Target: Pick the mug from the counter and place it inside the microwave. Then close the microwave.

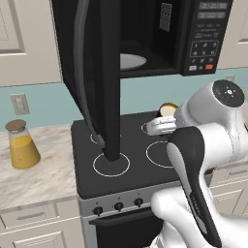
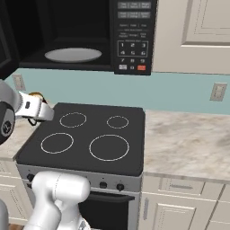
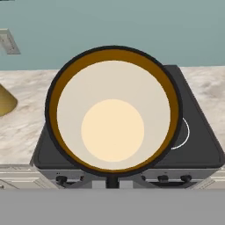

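Black mug [image 3: 112, 112], apparently clamped by its handle in the closed gripper [image 1: 167, 116], hangs over the stovetop [image 2: 85, 139], below the microwave [image 1: 145, 38]. Risk: the mug clips the open door [image 1: 97, 72] or the cavity's lower edge on the way in.

The mug [image 1: 168, 109] hangs above the stovetop [image 1: 131, 160], below the open microwave [image 1: 145, 38].

Mug [image 3: 112, 110] smooth, matt inside; counter [image 2: 188, 143] veined stone; stovetop [image 2: 85, 137] glossy black glass.
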